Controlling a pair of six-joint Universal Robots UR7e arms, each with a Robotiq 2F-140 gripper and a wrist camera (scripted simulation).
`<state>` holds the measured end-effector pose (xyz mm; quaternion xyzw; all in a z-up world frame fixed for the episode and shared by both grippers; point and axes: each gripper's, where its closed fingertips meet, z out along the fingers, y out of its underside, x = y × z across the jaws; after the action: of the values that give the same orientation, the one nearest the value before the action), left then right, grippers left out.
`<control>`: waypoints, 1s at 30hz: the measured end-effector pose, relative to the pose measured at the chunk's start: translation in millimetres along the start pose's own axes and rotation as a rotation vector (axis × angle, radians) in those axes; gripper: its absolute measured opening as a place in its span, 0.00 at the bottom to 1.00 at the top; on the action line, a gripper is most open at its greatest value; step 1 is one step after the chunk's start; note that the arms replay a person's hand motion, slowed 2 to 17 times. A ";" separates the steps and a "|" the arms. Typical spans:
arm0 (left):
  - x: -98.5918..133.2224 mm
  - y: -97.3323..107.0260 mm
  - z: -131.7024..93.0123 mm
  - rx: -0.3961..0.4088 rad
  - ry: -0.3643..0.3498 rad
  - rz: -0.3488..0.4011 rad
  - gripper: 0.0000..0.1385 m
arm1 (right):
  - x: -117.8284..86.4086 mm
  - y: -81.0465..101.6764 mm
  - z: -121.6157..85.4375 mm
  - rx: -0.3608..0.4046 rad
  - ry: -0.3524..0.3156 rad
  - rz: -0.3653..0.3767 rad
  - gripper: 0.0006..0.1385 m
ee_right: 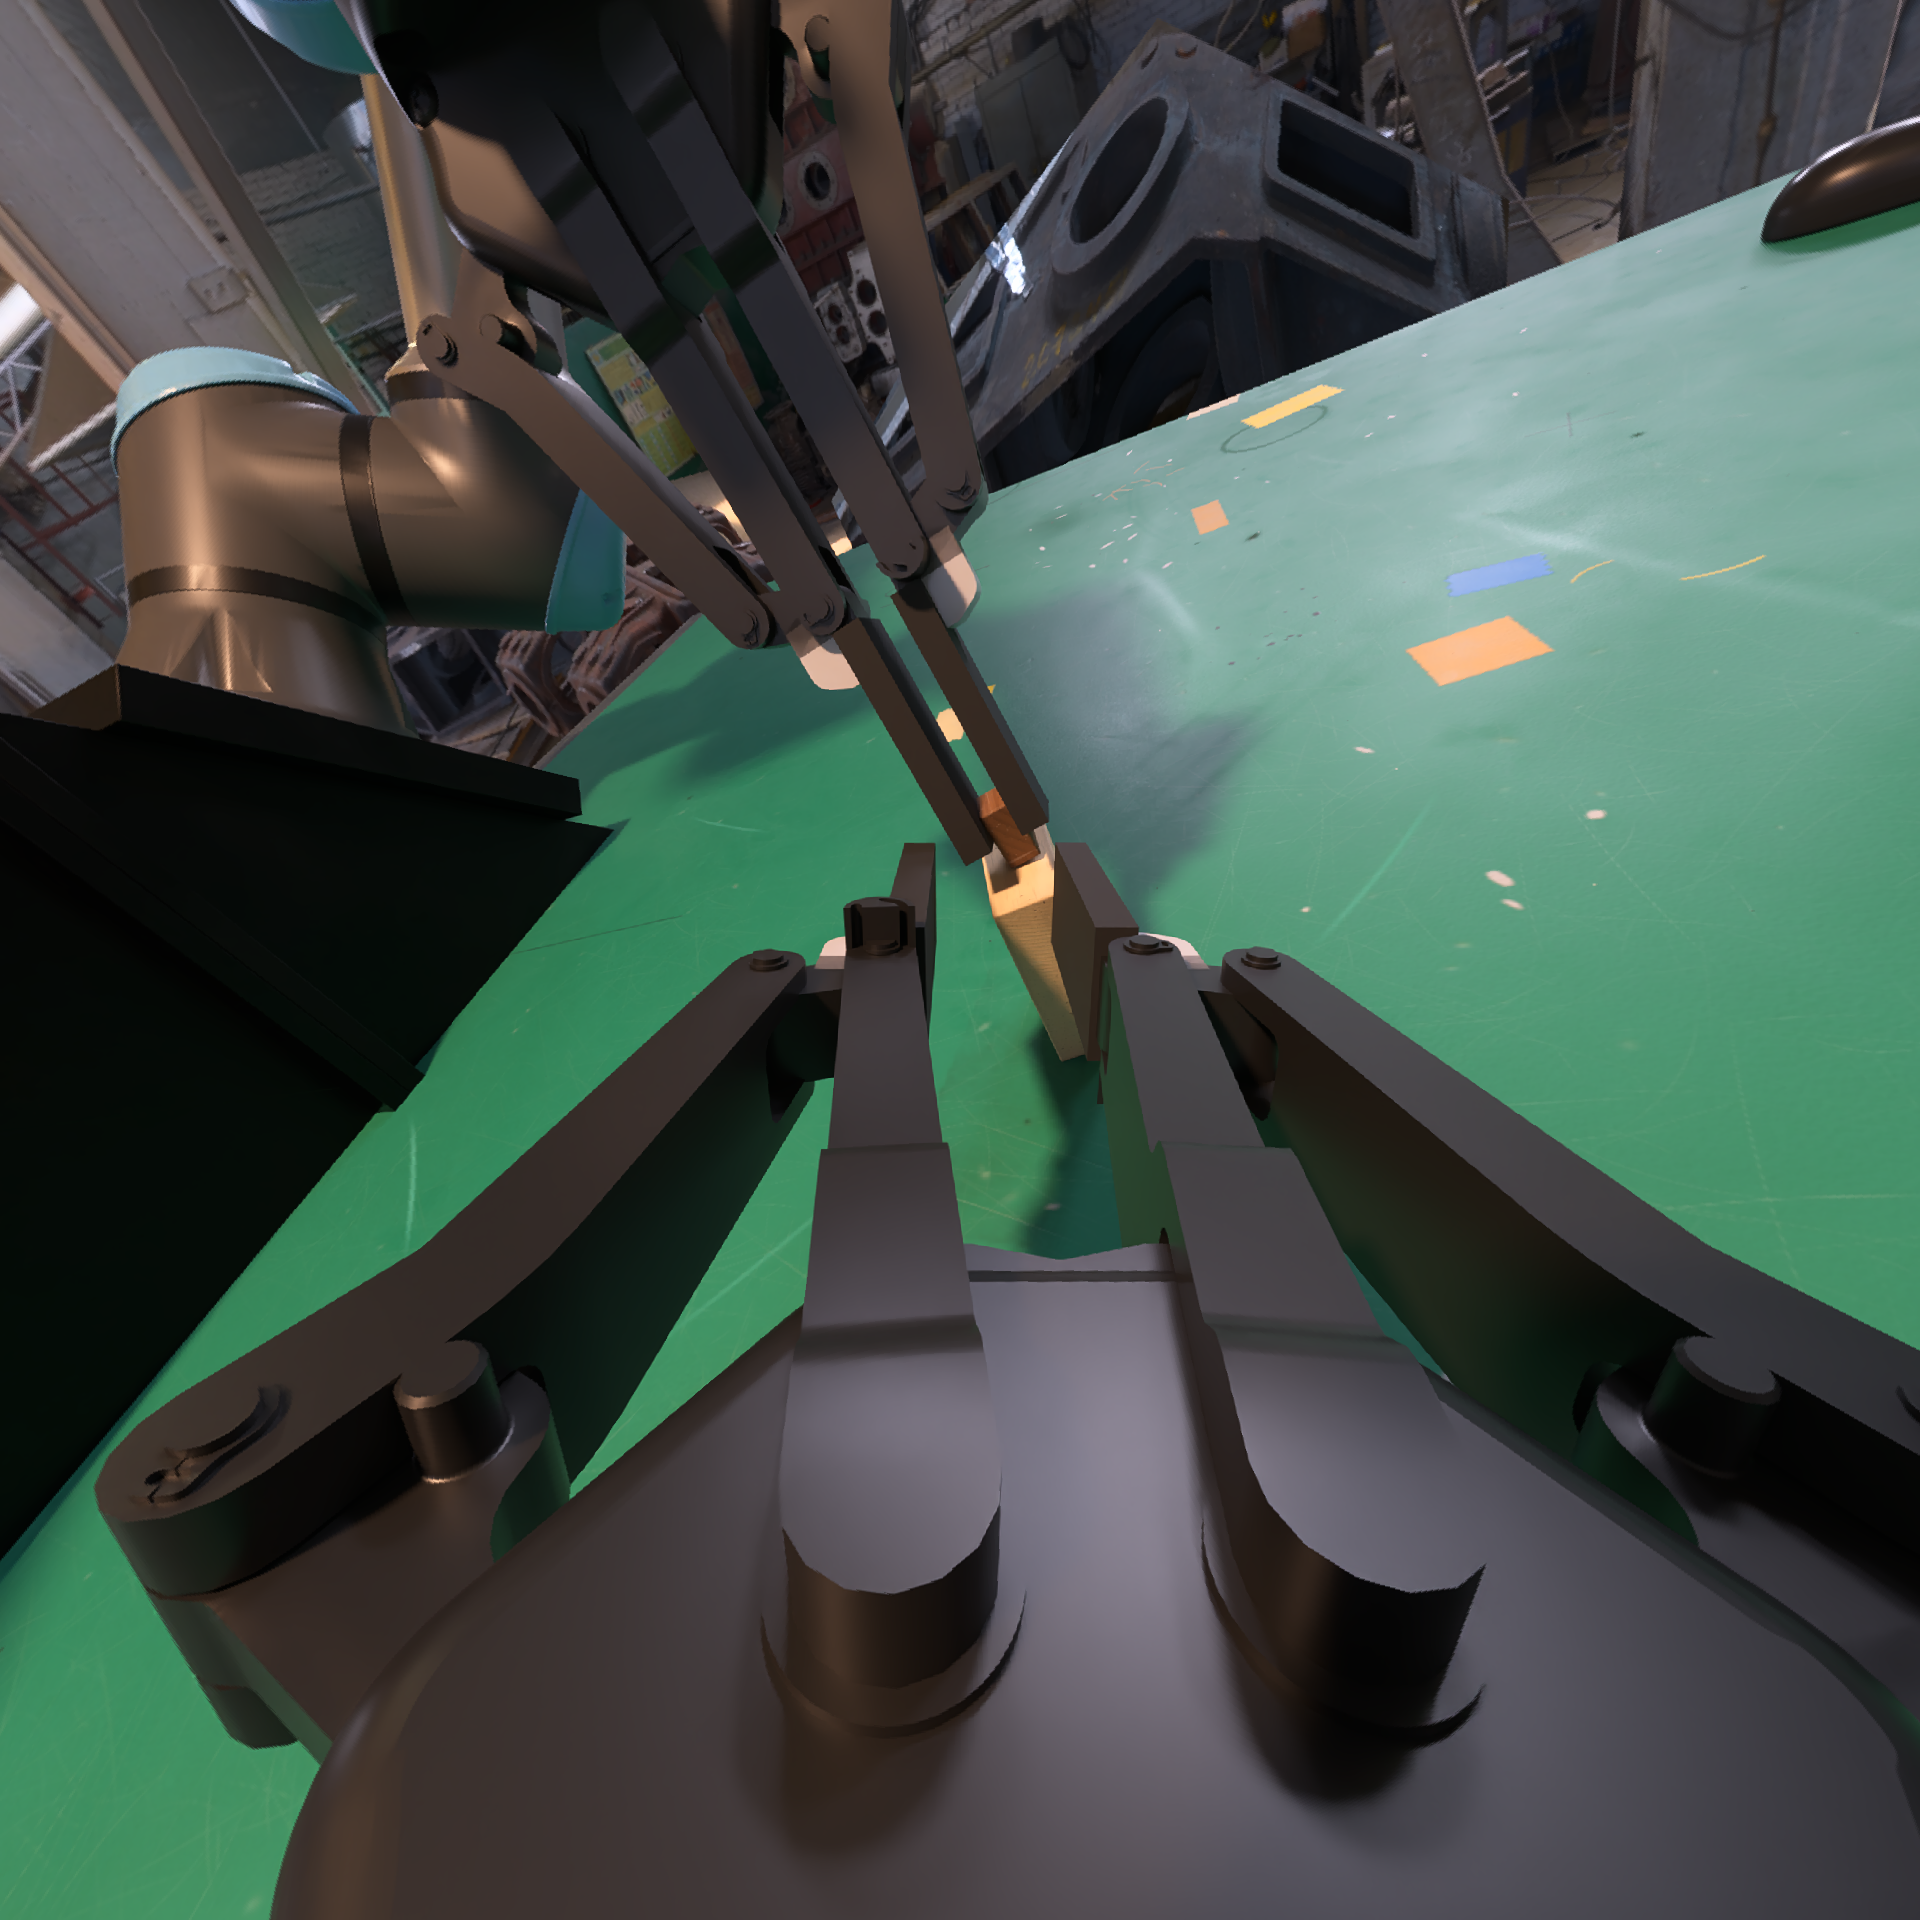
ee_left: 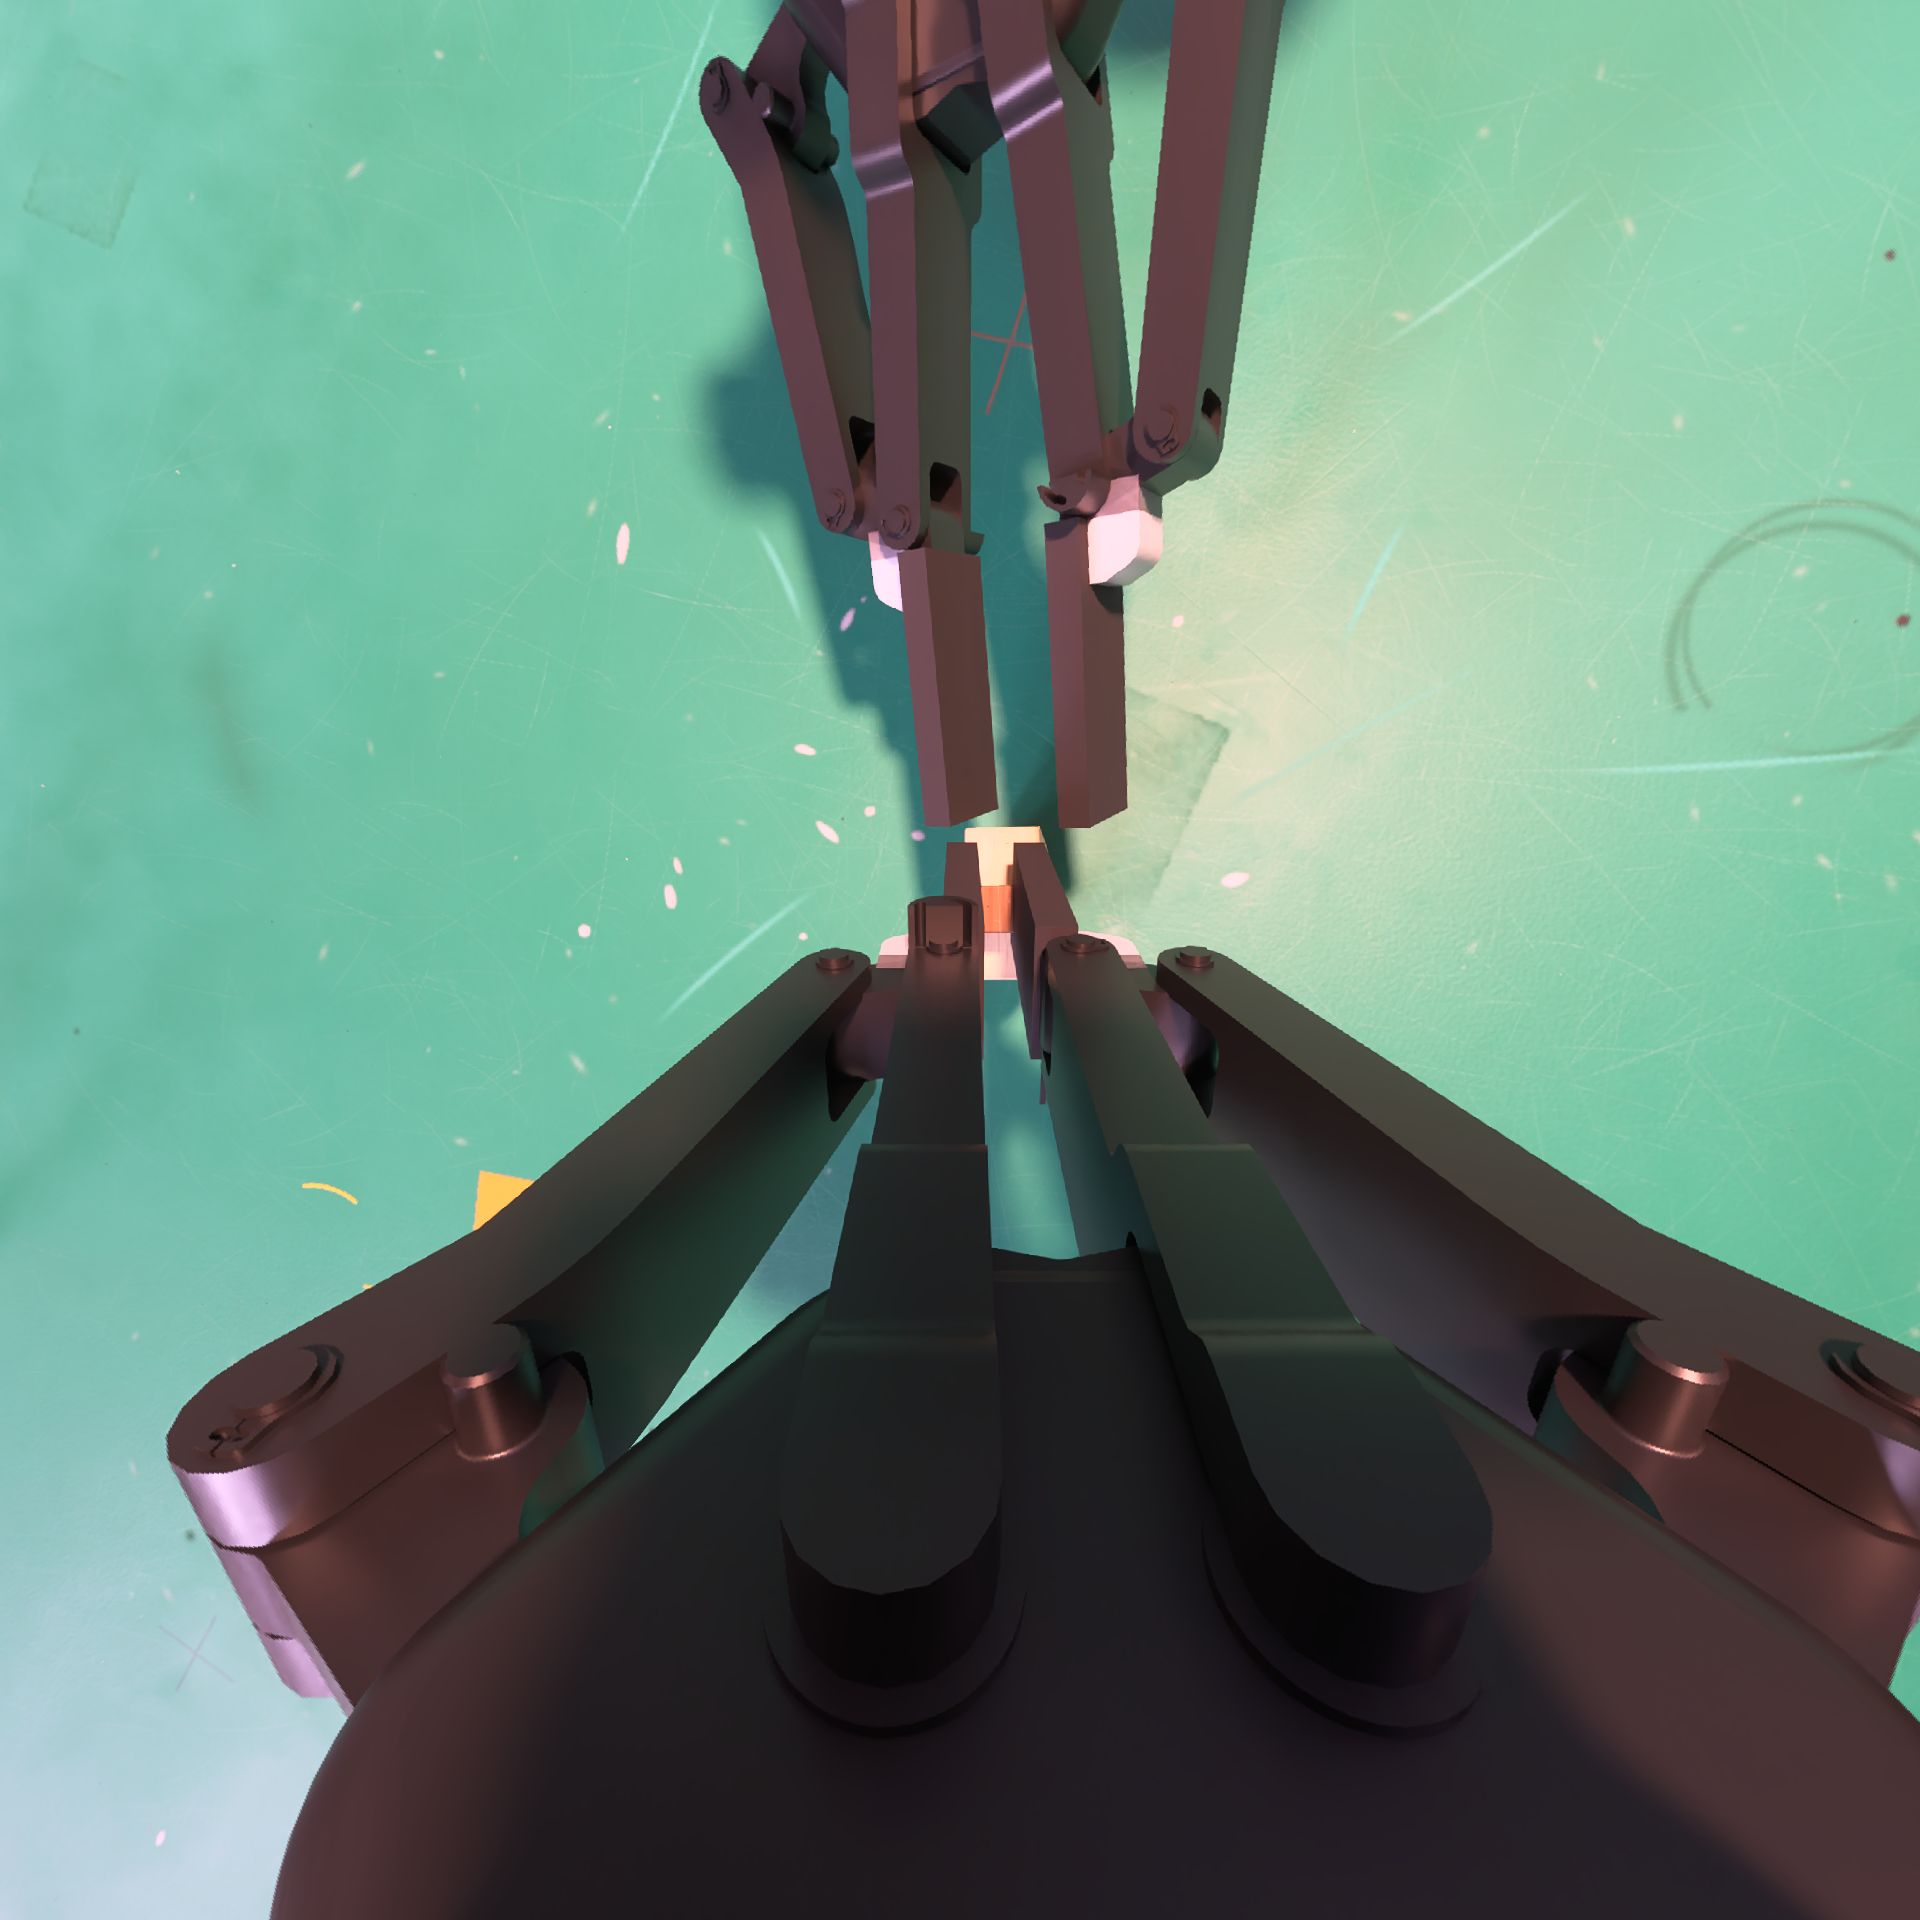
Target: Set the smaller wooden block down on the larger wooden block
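Observation:
The smaller wooden block, reddish brown, is pinched between the fingers of my left gripper. In the right wrist view this block rests on the top end of the larger pale wooden block, which stands upright on the green table. The larger block's top shows just past my left fingertips. My right gripper straddles the larger block. Its right finger lies against the block, and a strip of table shows between its left finger and the block. The left gripper reaches in from the upper left, and the right gripper comes in from the bottom.
The left arm's base sits on a black plinth at the table's left edge. Flat orange, blue and yellow patches mark the table. A dark dome sits at the far right corner. A yellow patch lies below left.

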<state>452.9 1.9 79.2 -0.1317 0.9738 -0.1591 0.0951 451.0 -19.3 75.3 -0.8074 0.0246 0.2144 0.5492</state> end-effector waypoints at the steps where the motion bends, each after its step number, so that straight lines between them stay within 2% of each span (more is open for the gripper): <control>1: 0.0 0.0 0.1 -0.004 0.001 0.001 0.07 | 0.0 0.0 0.0 0.000 0.001 -0.001 0.22; 30: -0.1 -1.4 1.2 -0.114 0.032 0.035 0.07 | 0.3 0.1 0.2 -0.005 0.012 -0.012 0.21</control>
<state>453.6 0.3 78.5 -0.1175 0.9848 -0.1038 0.0747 451.1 -19.1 75.0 -0.8102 0.0224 0.2063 0.5482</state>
